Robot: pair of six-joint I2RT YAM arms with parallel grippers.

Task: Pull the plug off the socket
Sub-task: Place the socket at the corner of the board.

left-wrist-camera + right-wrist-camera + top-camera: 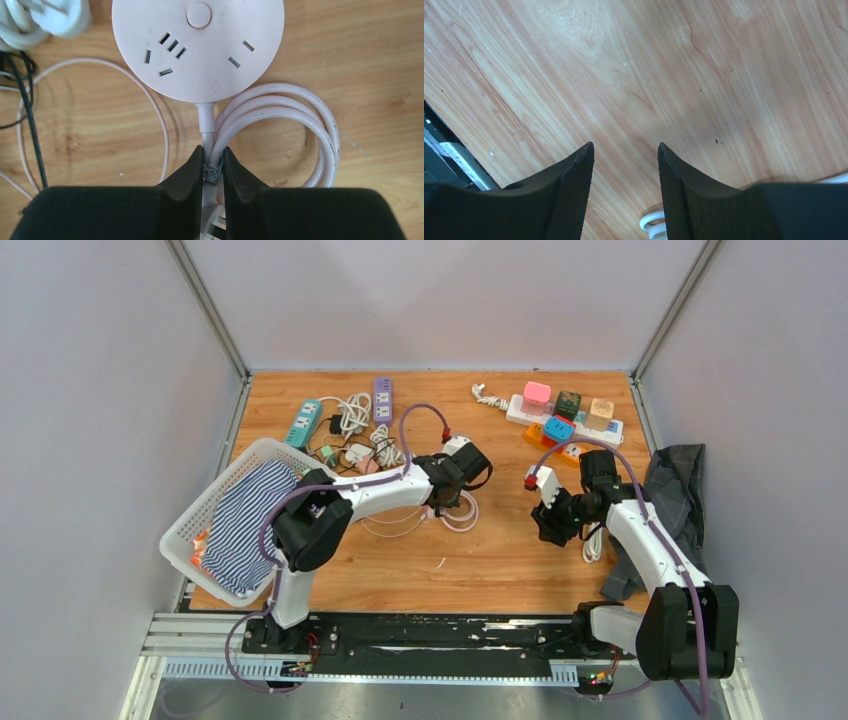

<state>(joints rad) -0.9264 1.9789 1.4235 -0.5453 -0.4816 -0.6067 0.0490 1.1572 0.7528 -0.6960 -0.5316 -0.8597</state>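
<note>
L hand point(212, 172) clenched on pink cord point(205, 125) below round socket point(197, 45) | R hand point(625, 165) released, bare table point(724, 75), nr edge

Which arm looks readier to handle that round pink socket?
Left: the left gripper pinches the pink cord close to the round socket; the right gripper hangs open over the tabletop.

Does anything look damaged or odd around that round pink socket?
Yes: the cord leaving the socket carries a rough grey wrap, like tape, just where the jaws of the left gripper pinch it. Whether it hides damage, I cannot tell. The socket's visible slots are all empty.
</note>
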